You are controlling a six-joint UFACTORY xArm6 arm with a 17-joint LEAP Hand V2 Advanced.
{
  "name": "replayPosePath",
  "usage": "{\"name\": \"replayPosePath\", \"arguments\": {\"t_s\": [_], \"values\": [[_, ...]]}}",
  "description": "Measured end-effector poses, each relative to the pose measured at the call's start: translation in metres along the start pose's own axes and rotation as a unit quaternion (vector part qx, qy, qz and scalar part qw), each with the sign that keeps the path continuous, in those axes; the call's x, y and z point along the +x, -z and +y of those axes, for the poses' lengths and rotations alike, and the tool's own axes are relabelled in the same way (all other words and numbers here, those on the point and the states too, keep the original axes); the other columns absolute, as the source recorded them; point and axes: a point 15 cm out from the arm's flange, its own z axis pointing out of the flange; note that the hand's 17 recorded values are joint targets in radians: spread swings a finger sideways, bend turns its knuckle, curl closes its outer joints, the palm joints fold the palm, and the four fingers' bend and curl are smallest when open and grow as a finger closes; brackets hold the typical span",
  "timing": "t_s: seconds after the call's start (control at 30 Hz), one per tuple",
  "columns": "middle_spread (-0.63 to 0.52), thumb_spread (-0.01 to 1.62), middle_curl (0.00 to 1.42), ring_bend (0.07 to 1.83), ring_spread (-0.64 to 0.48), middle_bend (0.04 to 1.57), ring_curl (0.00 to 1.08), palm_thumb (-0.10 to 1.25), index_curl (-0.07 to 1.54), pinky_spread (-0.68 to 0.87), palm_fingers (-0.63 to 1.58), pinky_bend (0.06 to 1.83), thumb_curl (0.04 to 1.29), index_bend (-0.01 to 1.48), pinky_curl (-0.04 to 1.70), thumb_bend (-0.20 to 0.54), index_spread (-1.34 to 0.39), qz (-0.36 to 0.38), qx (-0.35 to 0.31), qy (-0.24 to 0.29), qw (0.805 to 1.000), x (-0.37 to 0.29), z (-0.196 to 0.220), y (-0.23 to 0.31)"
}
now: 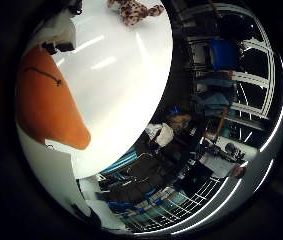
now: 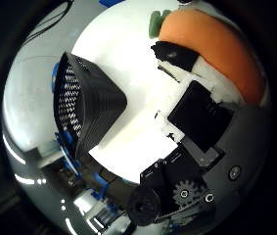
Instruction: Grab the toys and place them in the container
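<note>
An orange plush toy (image 1: 49, 100) fills much of the little finger side palm view, close against the palm and raised above the white table (image 1: 121, 80). It also shows in the thumb side palm view (image 2: 214, 44), where the black and white fingers (image 2: 175, 57) of my right hand (image 2: 199, 116) curl against it. A black mesh container (image 2: 87, 98) stands on the table near its edge, away from the hand. A spotted brown and white plush toy (image 1: 133, 10) lies at the table's far side. The orange toy has a small green top.
The table's edge (image 1: 151, 120) runs close by, with metal racks, blue bins and room clutter (image 1: 216, 90) beyond it. More blue items (image 2: 65, 147) show under the table's edge by the mesh container.
</note>
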Motion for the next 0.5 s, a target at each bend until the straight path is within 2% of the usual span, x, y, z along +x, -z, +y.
{"name": "replayPosePath", "arguments": {"t_s": [0.13, 0.5], "values": [[-0.14, 1.14, 0.72, 1.38, -0.23, 1.33, 0.66, 1.03, 0.81, -0.24, 1.12, 1.35, 0.53, 1.04, 0.67, -0.011, -0.24, 0.012, 0.035, 0.021, 0.999, -0.014, 0.023, 0.069], [-0.14, 1.16, 0.72, 1.36, -0.23, 1.33, 0.70, 1.03, 0.82, -0.24, 1.11, 1.32, 0.55, 1.05, 0.72, -0.011, -0.24, 0.017, 0.079, 0.094, 0.992, -0.086, 0.056, 0.152]]}}
